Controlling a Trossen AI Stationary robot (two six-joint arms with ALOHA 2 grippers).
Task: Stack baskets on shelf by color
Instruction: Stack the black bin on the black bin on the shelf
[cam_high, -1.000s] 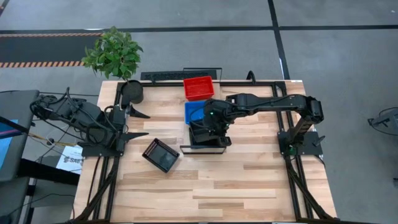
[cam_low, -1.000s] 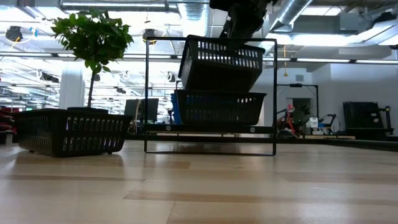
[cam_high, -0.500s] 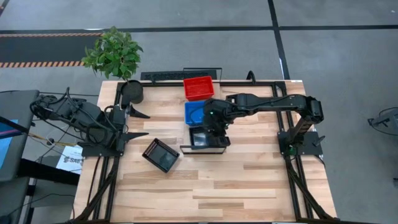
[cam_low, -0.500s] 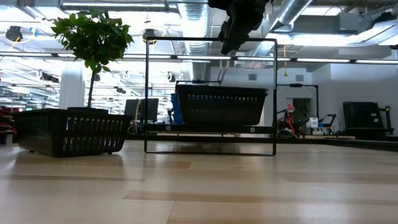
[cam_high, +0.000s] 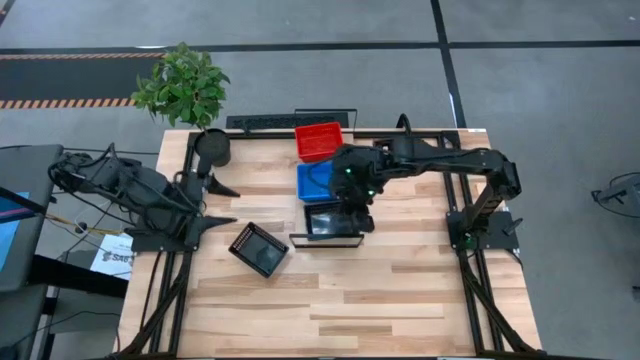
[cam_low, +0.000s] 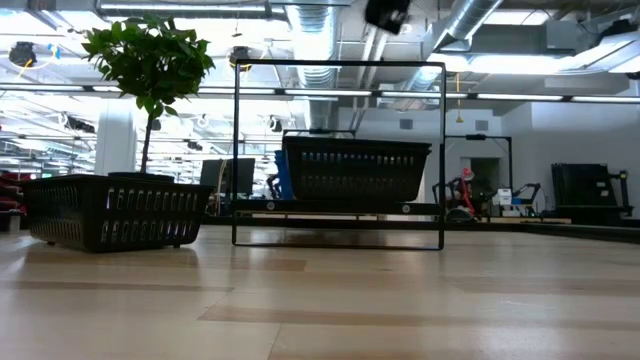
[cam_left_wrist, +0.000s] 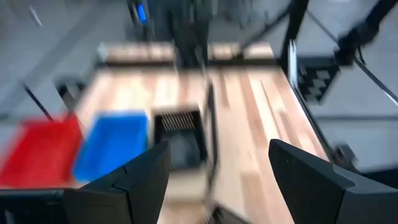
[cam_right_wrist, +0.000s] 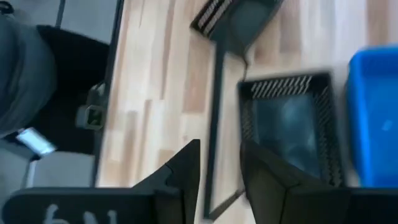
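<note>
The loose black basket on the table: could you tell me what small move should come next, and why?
Probably swing the left gripper, open and nearest, toward the loose black basket. Another black basket already sits on the shelf and the right gripper holds nothing.

Evenly bright overhead and low views, glare from ceiling lights upper left; heavily motion-blurred throughout both wrist views.

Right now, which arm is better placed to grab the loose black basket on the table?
Probably left. The left gripper sits open high above and to the left of the loose black basket, while the right gripper is over the shelf, above the black basket there.
</note>
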